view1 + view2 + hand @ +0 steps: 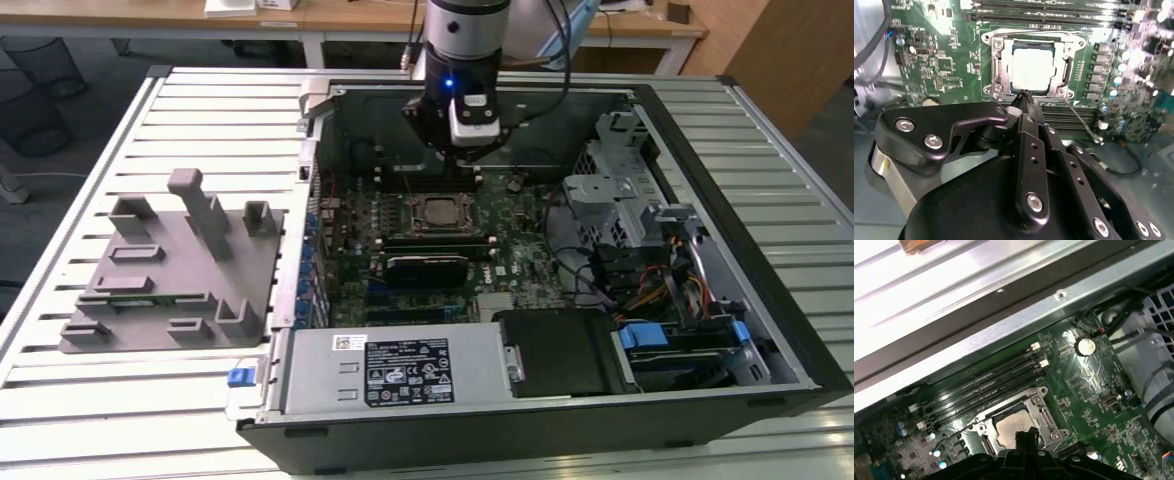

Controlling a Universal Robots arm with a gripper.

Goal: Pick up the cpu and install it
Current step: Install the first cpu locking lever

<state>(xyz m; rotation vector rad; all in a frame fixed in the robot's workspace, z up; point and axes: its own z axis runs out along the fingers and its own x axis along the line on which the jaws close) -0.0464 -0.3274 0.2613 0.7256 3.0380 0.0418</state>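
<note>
- Three cameras, one moment, and each gives something different.
- Exterior view: the arm reaches down into an open computer case [561, 250] lying on its side on a slatted white table [134, 400]. The hand [470, 150] hangs over the memory slots just beyond the socket [437, 212], not touching it. A grey fixture block [174, 270] sits on the table toward the exterior view's left of the case, well apart from the action.
- Second wrist view: best look at the cpu [1034, 70]. It's lying flat in the socket's metal frame, silvery top up, with the frame's lever [1085, 122] sticking out loose beside it. The hand's fingertips [1026, 100] look pressed together, gripping nothing, just short of the chip's near edge.
- First wrist view: same chip [1010, 429] in its socket from the other side, plus the case wall [1004, 320] and table slats behind.
</note>
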